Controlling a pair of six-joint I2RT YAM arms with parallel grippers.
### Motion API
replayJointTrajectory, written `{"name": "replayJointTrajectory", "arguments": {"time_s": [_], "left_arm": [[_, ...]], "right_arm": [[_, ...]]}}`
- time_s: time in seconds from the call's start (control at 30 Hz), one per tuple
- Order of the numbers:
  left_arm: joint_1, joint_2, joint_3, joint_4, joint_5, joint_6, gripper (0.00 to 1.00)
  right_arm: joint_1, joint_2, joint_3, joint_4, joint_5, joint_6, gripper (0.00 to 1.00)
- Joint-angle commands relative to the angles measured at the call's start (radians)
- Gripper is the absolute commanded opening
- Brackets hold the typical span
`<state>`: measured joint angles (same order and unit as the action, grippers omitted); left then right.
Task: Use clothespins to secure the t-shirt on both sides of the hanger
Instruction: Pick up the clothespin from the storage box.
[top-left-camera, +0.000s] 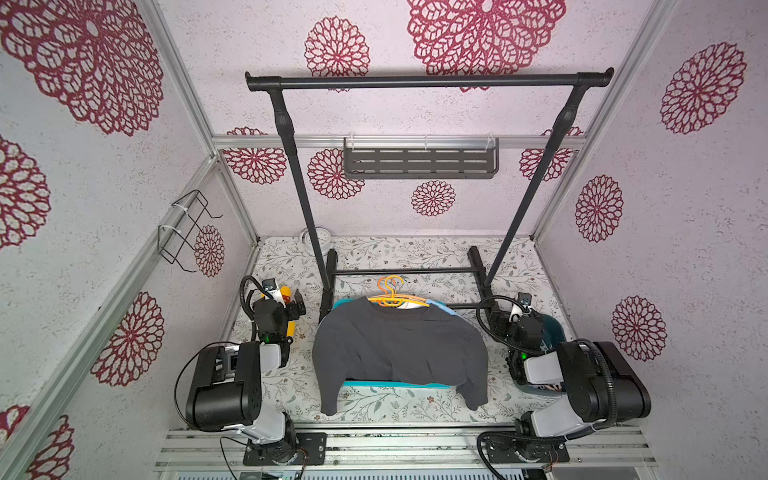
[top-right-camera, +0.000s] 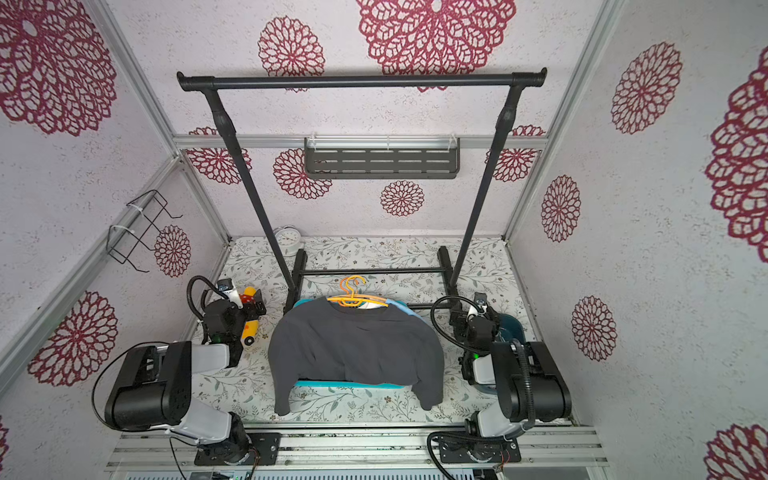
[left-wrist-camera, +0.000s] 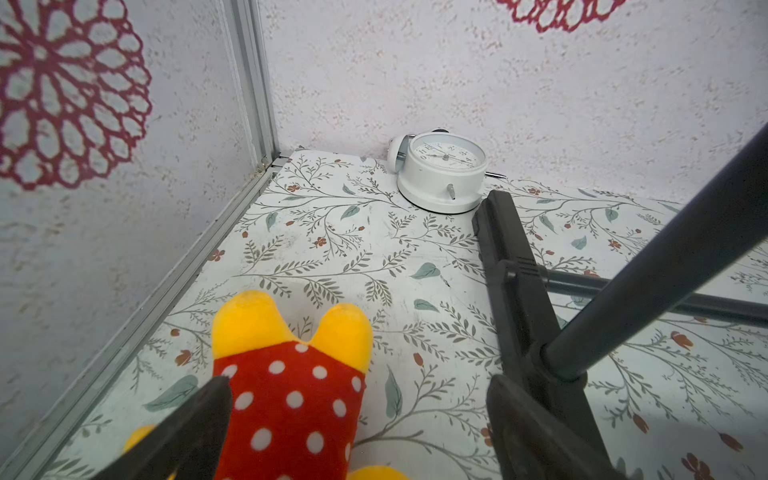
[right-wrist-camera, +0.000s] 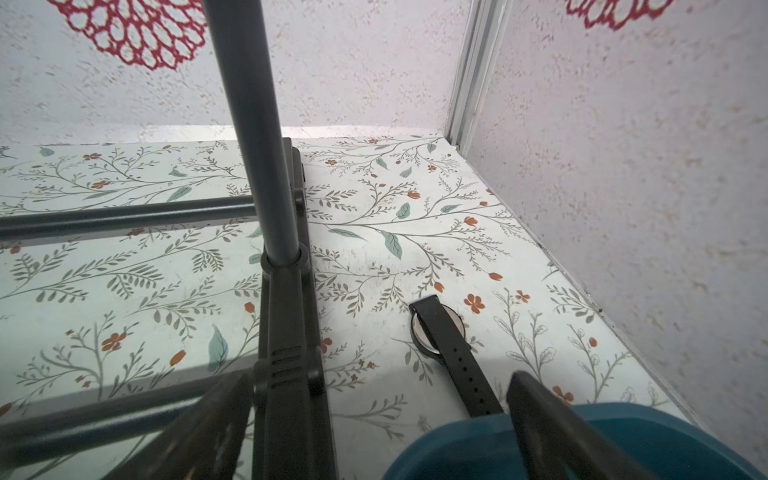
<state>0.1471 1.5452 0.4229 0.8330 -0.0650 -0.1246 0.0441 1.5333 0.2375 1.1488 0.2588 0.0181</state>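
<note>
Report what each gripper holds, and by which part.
Nothing is held. The left gripper stands open near a plush toy, and the right gripper stands open by a blue bin.

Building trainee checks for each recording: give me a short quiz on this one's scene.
1. True or false: the left gripper is shut.
2. The orange hanger is: A) hung up high, B) lying at the t-shirt's collar, C) held in a gripper.
3. Which white object sits in the table's far left corner?
Key: 1 false, it is open; 2 B; 3 the alarm clock.
</note>
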Motion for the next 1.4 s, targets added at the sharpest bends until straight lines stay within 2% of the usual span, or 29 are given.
{"name": "replayJointTrajectory", "arguments": {"time_s": [0.0, 1.0, 1.1, 1.23, 1.37], "left_arm": [[0.006, 0.006, 0.008, 0.022, 0.002, -0.006, 0.98], [0.006, 0.001, 0.002, 0.034, 0.003, -0.005, 0.98], [-0.003, -0.075, -0.012, -0.004, -0.016, -0.003, 0.98], [-0.024, -0.24, 0.038, -0.228, -0.104, -0.03, 0.98], [-0.026, -0.41, 0.108, -0.527, -0.258, -0.243, 0.98]], "right_arm": [[-0.003, 0.001, 0.019, 0.042, 0.006, 0.003, 0.99], [0.0, -0.006, 0.007, 0.063, 0.004, -0.002, 0.99], [0.026, -0.098, 0.003, -0.008, 0.043, -0.02, 0.99], [0.035, -0.316, 0.043, -0.32, 0.074, 0.04, 0.99], [0.033, -0.577, 0.05, -0.607, 0.107, 0.197, 0.99]]}}
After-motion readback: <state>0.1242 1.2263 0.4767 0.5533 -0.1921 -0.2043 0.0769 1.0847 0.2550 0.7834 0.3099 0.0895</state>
